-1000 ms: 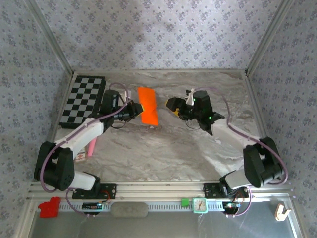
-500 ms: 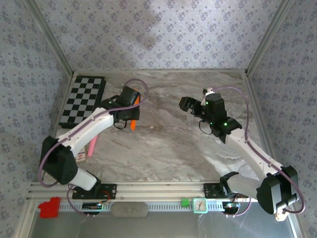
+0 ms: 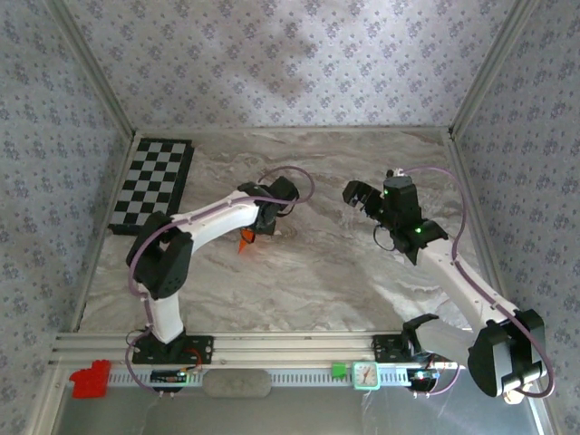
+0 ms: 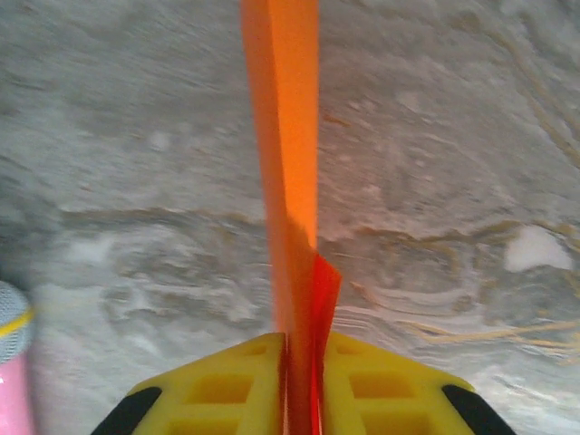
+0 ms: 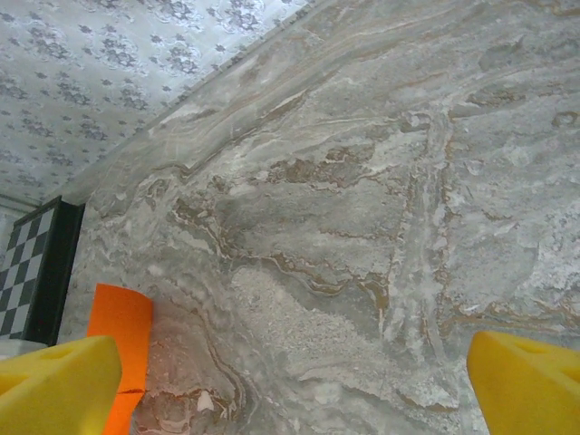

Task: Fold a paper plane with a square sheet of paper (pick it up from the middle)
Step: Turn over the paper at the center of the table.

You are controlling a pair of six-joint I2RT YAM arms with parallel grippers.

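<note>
**Item 1, square sheet of paper** (image 4: 288, 172). Bright orange, doubled over and seen edge-on as a narrow strip. It sits mid-table, a little left of centre, and only a small orange tip (image 3: 245, 241) shows below the left arm from above. A second ago it lay as a broad orange panel further off and slightly to the right. It is now gathered up and carried toward the front. Judged: the pick-up is done, and the folds that would make a dart are still to come.

**Item 2, left gripper** (image 4: 301, 362). The yellow fingers are closed narrowly on the paper's near end. Whether the far end touches the table (image 3: 317, 281) cannot be told.

**Item 3, right gripper** (image 5: 290, 376). The fingers are spread wide and hold nothing. It has drawn back to the right and stands well apart from the paper.

**Item 4, checkerboard** (image 3: 154, 179). Far left, untouched.

**Views.** The left wrist view alone shows the pinch and the doubled layers. The overhead view gives the arms' spacing. The right wrist view shows the paper's flat face (image 5: 122, 340) near the checkerboard's edge.
</note>
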